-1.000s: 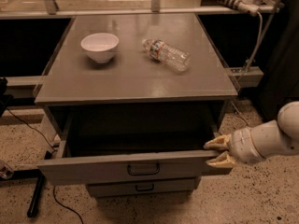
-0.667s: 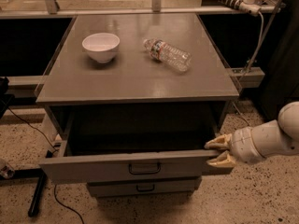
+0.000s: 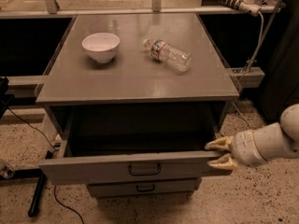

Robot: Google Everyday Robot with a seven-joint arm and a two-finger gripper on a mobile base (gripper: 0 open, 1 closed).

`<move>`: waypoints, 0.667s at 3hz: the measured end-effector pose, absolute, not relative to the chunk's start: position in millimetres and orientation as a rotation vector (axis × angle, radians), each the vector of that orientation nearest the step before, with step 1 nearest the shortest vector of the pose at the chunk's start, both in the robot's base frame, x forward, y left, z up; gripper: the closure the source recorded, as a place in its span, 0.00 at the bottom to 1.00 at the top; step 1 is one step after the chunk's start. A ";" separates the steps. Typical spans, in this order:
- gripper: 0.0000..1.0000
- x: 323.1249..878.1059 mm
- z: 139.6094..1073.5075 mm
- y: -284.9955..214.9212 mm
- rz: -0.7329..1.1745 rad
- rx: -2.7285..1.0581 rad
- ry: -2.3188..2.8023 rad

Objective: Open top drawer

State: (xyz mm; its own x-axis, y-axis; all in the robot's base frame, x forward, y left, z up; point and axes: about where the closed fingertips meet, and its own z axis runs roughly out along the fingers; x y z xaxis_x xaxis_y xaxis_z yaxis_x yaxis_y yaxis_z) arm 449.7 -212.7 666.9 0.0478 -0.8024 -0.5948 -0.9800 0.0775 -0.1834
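Your pincer (image 3: pixel 218 154) sits at the right end of the top drawer (image 3: pixel 117 168), low and right in the view. It is released: the two pale fingers (image 3: pixel 217 145) are spread, one over the front's top edge, the other before its face. Whether either touches the front, you cannot tell.

The drawer stands pulled well out from under the desk (image 3: pixel 135 80), running left from the pincer. Its deep grey inside is open to view, up and to the left of the pincer. The black loop handle (image 3: pixel 144 170) is at the middle of the front, well to the pincer's left and untouched. Below it, a narrower drawer (image 3: pixel 145 187) is closed.

On the desk, up and left of the pincer, a plastic bottle (image 3: pixel 167 54) lies on its side. A white bowl (image 3: pixel 100 46) stands upright further left, apart from the bottle. Nothing lies between the pincer and the drawer front.

On the speckled floor (image 3: pixel 243 199), far left of the pincer, a black bar (image 3: pixel 37 197) and a thin cable (image 3: pixel 63 203) lie beside the drawer's left corner.
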 end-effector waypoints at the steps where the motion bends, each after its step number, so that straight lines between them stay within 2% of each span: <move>1: 0.38 439.1 666.0 -210.2 0.440 -1.766 1.777; 2: 0.61 405.2 658.6 -201.9 0.535 -1.772 1.746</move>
